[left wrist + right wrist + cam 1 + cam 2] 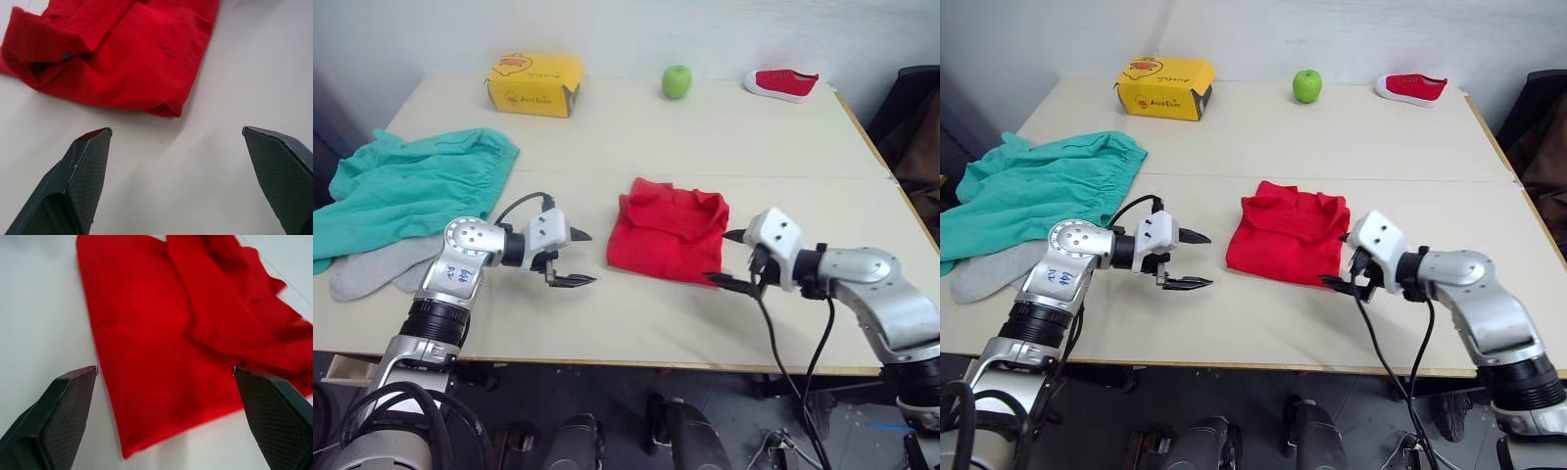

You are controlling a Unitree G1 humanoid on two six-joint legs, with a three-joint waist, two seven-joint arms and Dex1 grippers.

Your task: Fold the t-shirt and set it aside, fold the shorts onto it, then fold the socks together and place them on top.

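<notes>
We see the t-shirt (668,231) lying folded into a rough rectangle near the middle of the bench (724,137). Our left end effector (576,258) hovers just left of the t-shirt, released, fingers spread and holding nothing. Our right end effector (732,259) sits at the t-shirt's right edge, also released and empty, its lower finger close to the near corner. The shorts (411,186) lie spread well to the left of the t-shirt, with the socks (372,269) partly tucked under their near edge. Beyond the t-shirt stand a yellow box (534,83), a green apple (676,81) and a small red shoe (781,83).
</notes>
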